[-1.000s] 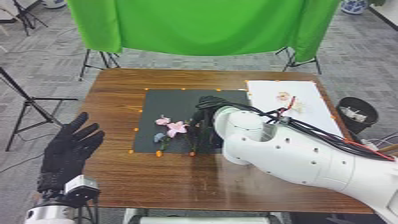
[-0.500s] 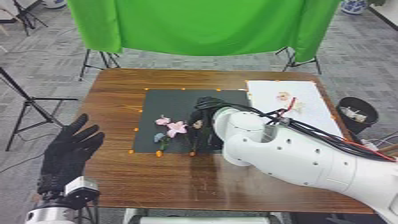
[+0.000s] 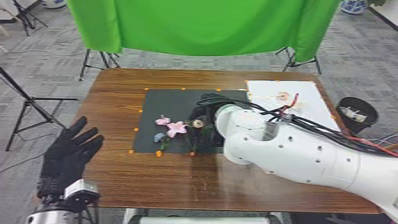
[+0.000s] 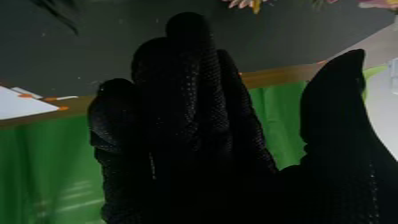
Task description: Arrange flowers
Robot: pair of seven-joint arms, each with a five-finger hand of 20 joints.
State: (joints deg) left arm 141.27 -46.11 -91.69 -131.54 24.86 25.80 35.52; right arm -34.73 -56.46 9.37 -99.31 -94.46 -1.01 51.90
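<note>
- Black mat: right hand above, outline indistinct; fingers straight, together.
- Left hand: left of mat, fingers spread.
- Flowers: on mat, partly cropped in wrist view.

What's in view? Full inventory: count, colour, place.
Table: one, brown, centre
Mat: one, black, on table
Sheet: one, white, table's far right
Pink flowers: two, on mat
Blue-grey flower: one, on mat
Pale flower: one, by right hand
Cloth: one, green, behind table
Bin: one, black, right of table
Stands: several, black, around table
Hands: two, black; left beside table, right over mat
</note>
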